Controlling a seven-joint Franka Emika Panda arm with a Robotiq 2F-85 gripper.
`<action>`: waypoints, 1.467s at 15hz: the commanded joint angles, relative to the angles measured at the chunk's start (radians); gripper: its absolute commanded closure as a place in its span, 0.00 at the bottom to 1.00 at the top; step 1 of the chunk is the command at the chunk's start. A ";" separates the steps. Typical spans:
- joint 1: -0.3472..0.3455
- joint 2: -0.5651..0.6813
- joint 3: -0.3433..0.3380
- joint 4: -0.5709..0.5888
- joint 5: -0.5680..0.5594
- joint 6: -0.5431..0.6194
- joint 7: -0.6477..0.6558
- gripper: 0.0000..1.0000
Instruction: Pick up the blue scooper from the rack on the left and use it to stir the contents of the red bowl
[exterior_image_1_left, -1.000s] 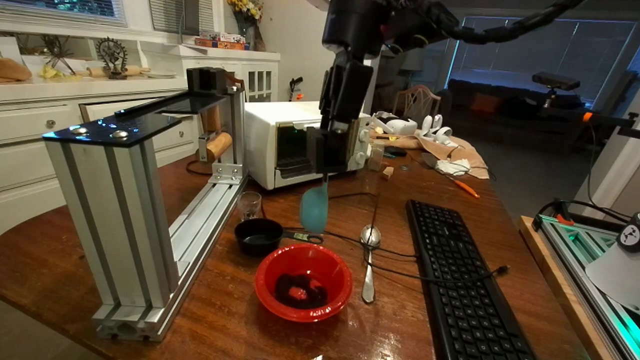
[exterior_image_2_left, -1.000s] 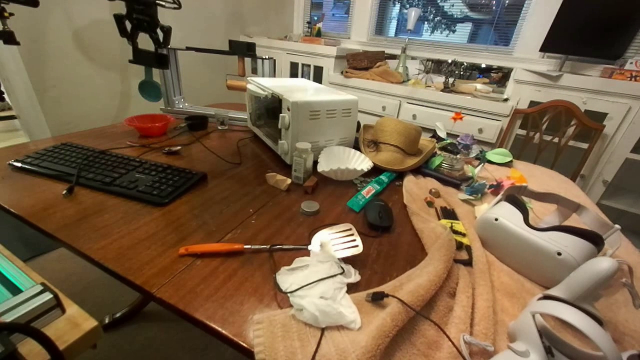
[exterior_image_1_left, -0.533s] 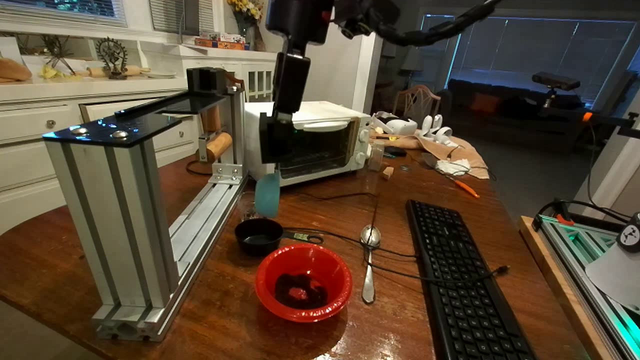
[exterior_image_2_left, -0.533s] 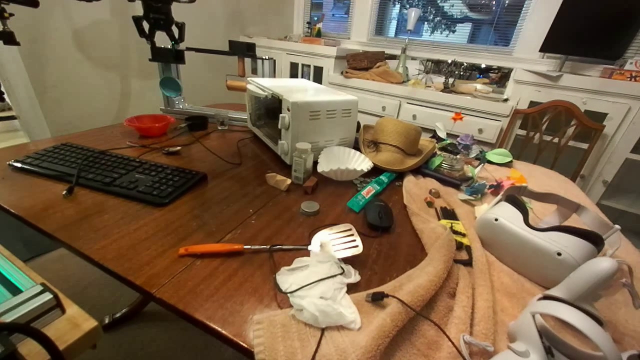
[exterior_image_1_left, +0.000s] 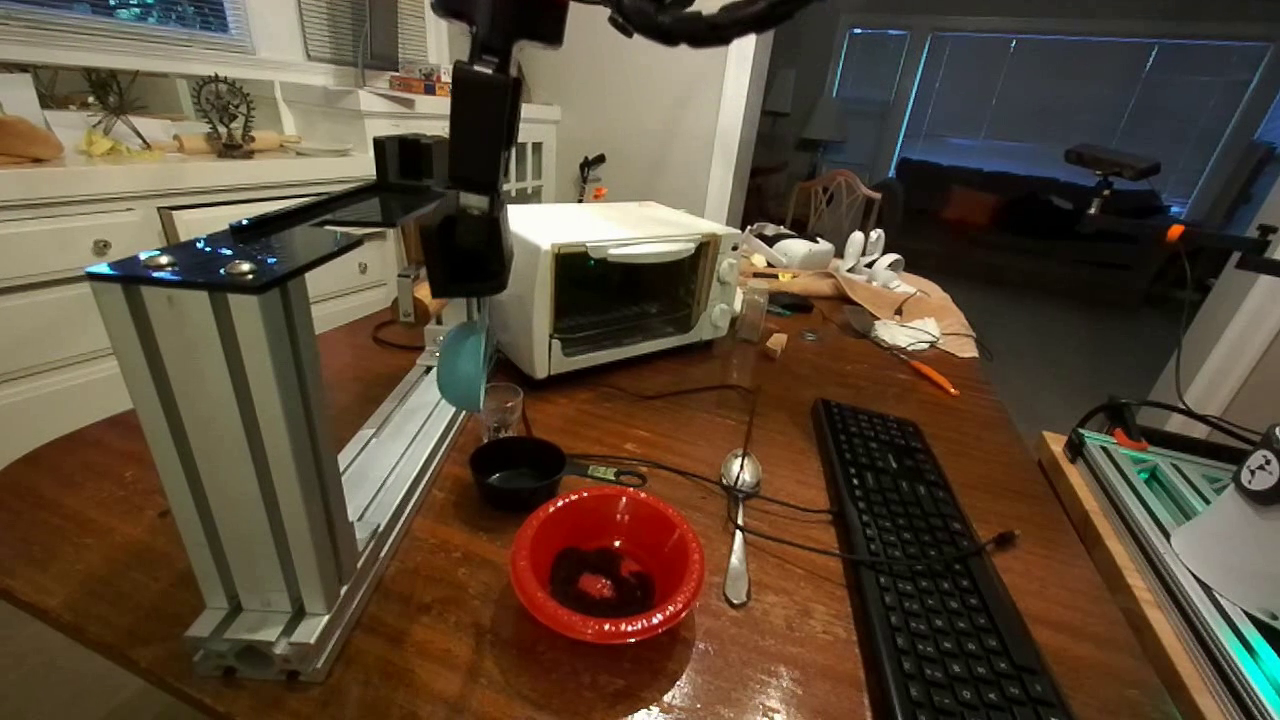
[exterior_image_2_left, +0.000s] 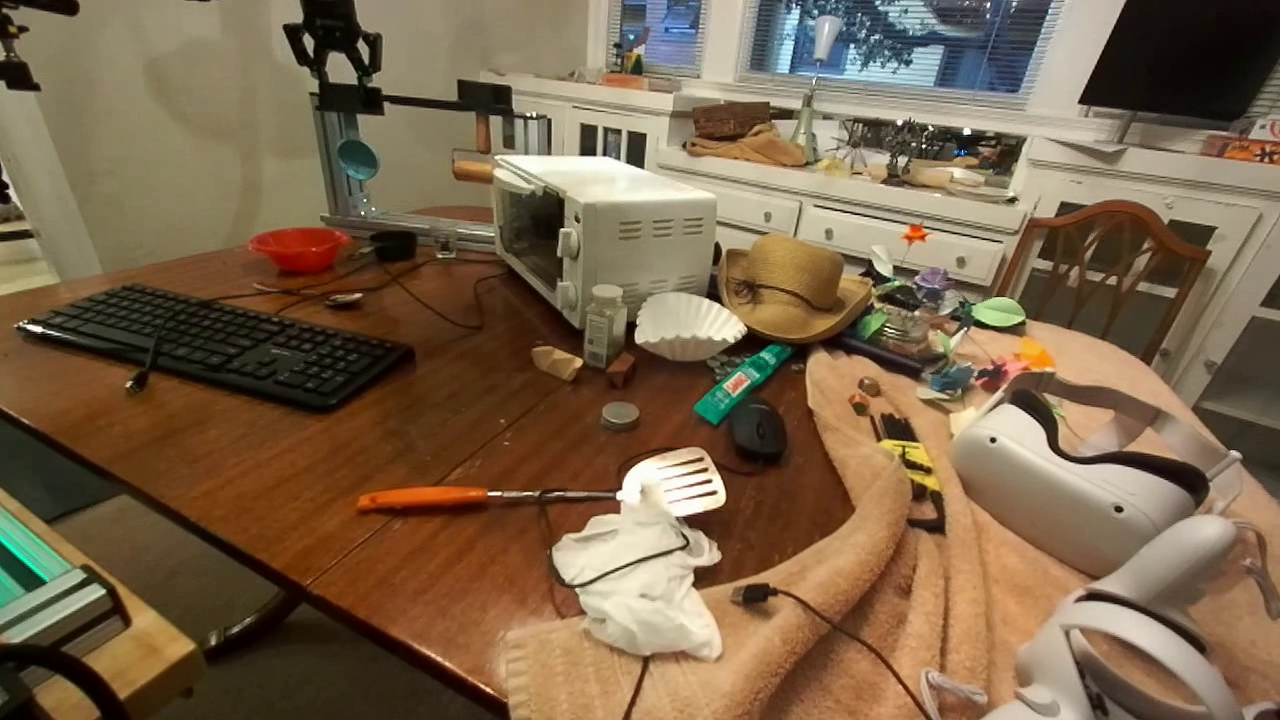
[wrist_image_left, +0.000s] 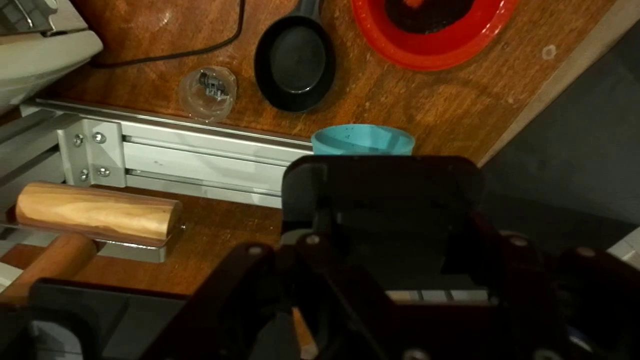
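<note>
There's the boxy white toaster oven (exterior_image_2_left: 640, 225), tan brimmed straw hat (exterior_image_2_left: 790, 280) near it! Slim silver metal spoon (exterior_image_1_left: 738, 548) lies beside the long black plastic keyboard (exterior_image_1_left: 945, 595).

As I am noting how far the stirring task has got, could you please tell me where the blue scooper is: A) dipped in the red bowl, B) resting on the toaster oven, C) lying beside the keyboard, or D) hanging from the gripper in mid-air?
D: in both exterior views the blue scooper hangs head down from the gripper, in the air and apart from the red bowl.
</note>
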 joint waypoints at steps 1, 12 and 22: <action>-0.001 0.002 -0.021 0.052 -0.013 -0.047 0.054 0.65; -0.017 0.013 -0.022 0.082 0.005 -0.013 0.043 0.65; 0.000 0.132 -0.017 0.262 0.009 -0.055 0.022 0.65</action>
